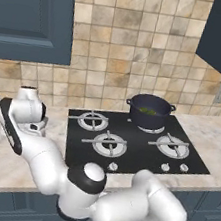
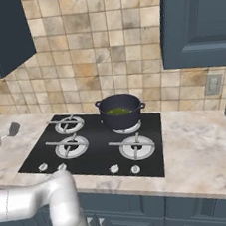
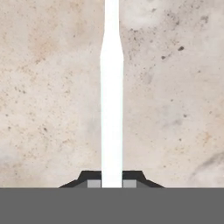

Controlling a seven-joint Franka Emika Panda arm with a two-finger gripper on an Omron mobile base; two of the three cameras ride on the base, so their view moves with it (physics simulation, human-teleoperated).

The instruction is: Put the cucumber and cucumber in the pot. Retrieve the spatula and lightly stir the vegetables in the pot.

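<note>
Gripping spatula (image 3: 111,109) handle, gripper (image 3: 111,183) clamped, handle running straight ahead

No text, label, brand, number or sign can be read anywhere in these pictures. The stove knobs (image 1: 174,167) along the lower edge of the cooktop carry no legible markings, and the wall outlet (image 2: 214,84) at the right of the right base view is plain. The pot (image 1: 149,110) at the centre of the left base view bears no lettering either.
</note>
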